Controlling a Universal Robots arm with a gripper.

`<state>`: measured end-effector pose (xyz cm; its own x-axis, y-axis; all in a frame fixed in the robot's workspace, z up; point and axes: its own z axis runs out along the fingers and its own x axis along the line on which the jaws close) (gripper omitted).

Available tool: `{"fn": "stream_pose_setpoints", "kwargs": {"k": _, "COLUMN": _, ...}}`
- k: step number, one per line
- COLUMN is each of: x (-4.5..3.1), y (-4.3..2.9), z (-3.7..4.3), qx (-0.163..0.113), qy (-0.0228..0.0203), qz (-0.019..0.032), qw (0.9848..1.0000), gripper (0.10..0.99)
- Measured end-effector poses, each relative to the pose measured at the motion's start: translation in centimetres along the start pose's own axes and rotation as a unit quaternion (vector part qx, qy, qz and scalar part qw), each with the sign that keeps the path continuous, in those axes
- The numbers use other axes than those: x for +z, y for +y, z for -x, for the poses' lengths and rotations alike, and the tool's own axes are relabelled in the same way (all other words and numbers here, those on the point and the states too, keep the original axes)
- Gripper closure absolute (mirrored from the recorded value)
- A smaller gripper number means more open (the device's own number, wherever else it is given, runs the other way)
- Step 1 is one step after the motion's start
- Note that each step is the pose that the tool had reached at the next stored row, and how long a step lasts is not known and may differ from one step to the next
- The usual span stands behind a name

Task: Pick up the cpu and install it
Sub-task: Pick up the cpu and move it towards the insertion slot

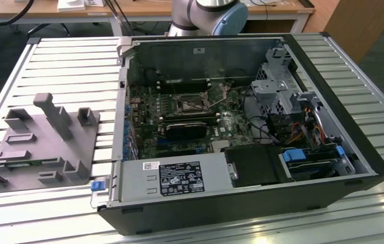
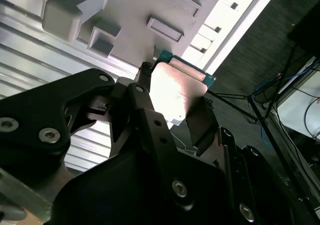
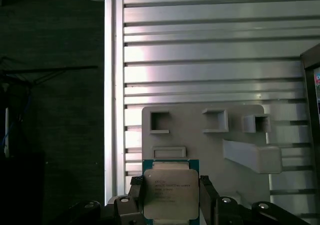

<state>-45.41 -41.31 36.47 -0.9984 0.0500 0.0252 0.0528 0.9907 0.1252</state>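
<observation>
The cpu is a flat square chip with a silver metal top and a thin green edge. In both wrist views it sits between my gripper's black fingers, which are shut on its two opposite edges. The second wrist view has the cpu catching bright light in the gripper. Below the held chip lies the grey plastic fixture with its recesses and posts. The motherboard socket frame lies in the open computer case in the exterior view.
The grey fixture stands on the slatted metal table at the exterior view's left, beside the case. The arm's base rises behind the case. Inside the case are a power supply, drive cage and cables.
</observation>
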Motion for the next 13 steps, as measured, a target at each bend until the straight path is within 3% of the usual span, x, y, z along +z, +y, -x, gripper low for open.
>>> {"fn": "stream_pose_setpoints", "kwargs": {"k": 13, "x": -3.16, "y": 0.42, "z": -0.08, "qx": 0.000, "qy": 0.0000, "qz": 0.0000, "qw": 1.0000, "gripper": 0.549}}
